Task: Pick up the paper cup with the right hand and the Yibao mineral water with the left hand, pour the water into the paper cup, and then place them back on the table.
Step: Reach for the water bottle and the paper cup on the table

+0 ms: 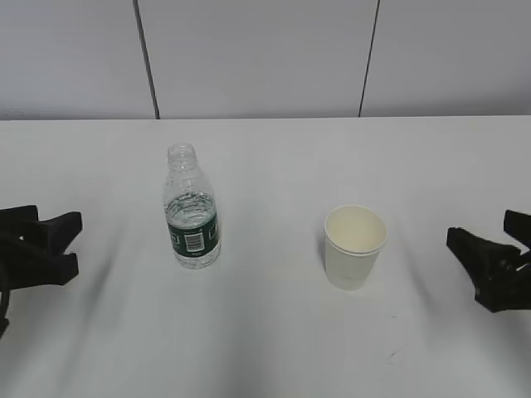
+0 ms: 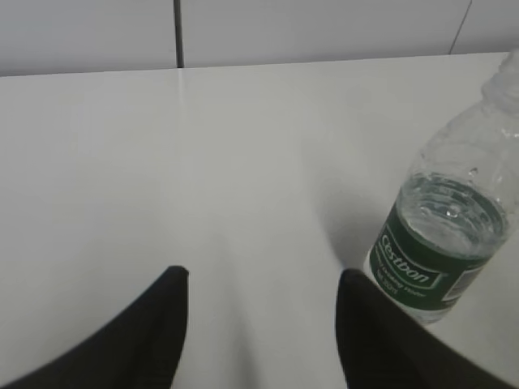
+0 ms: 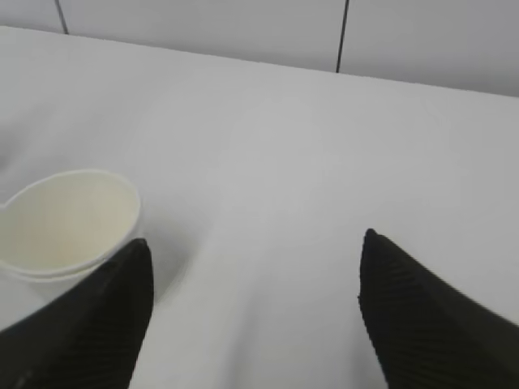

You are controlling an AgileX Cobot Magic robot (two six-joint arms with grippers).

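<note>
The Yibao mineral water (image 1: pixel 192 215) stands upright and capless on the white table (image 1: pixel 274 340), left of centre. The paper cup (image 1: pixel 355 247) stands upright to its right. My left gripper (image 1: pixel 76 243) is open and empty at the left edge, well apart from the bottle. In the left wrist view the open gripper (image 2: pixel 263 275) has the bottle (image 2: pixel 442 243) just beyond its right finger. My right gripper (image 1: pixel 479 228) is open and empty at the right edge, apart from the cup. In the right wrist view the open gripper (image 3: pixel 255 241) has the cup (image 3: pixel 69 219) beyond its left finger.
A grey panelled wall (image 1: pixel 257 58) with dark seams stands behind the table's far edge. A faint dark scuff mark (image 1: pixel 395 354) lies on the tabletop in front of the cup.
</note>
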